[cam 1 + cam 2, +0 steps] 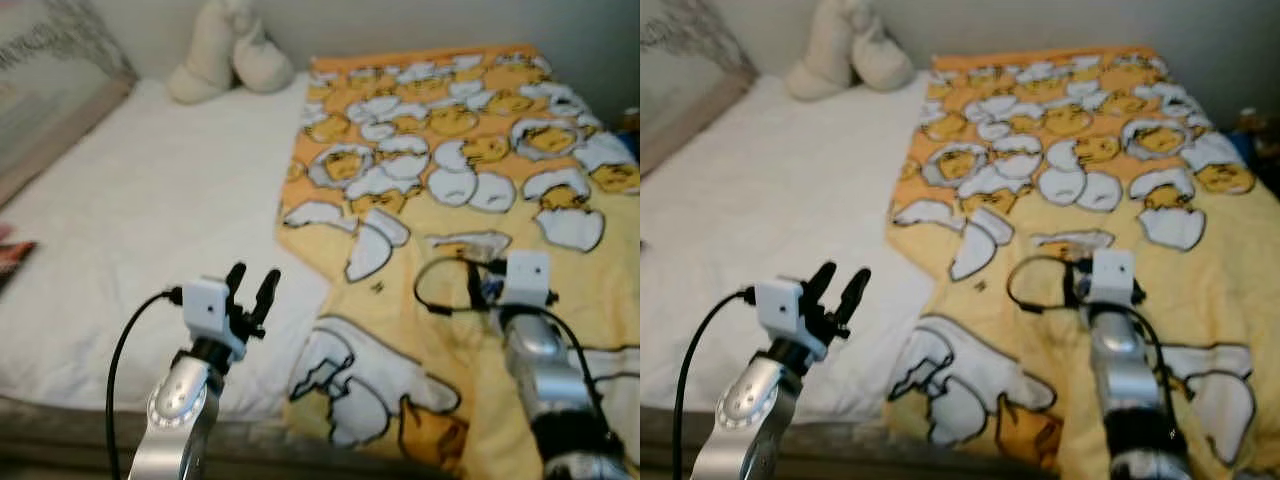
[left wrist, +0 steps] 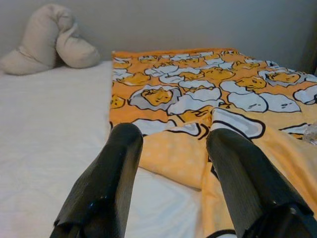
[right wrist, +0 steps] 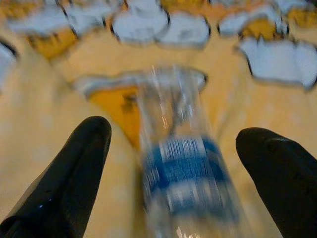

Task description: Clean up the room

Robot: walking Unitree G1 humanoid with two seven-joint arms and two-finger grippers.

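Yellow-orange blanket (image 1: pixel 470 200) with a cartoon egg print spread over the right half of the bed (image 1: pixel 150 230), white sheet bare on the left half. From the head camera: left tool (image 1: pixel 252 277) raised above the sheet near the blanket's edge, silver arm angled up from the lower left, fingers pointing toward the far end of the bed and slightly apart. Right arm reaching forward low over the blanket, white wrist camera box on top, black cable looping off to its left; right tool (image 1: pixel 1080 280) mostly tucked behind that box, a bit of blue peeking out just beside it. Cream plush pillow (image 1: pixel 230 50) slumped against the wall at the far end of the bed. Patterned cushion (image 1: pixel 50 80) leaning at the far left. Something reddish at the left edge of the bed, too cut off to tell what.

Left wrist camera: two black fingers (image 2: pixel 106 183) spread with a clear gap, nothing between them, folded blanket edge straight ahead, pillow off in the far corner.

Right wrist camera: pretty blurry, but fingers (image 3: pixel 69 178) wide apart, with a clear plastic bottle (image 3: pixel 183 168) with a blue label lying on the blanket between them, not clamped, daylight showing on both sides.
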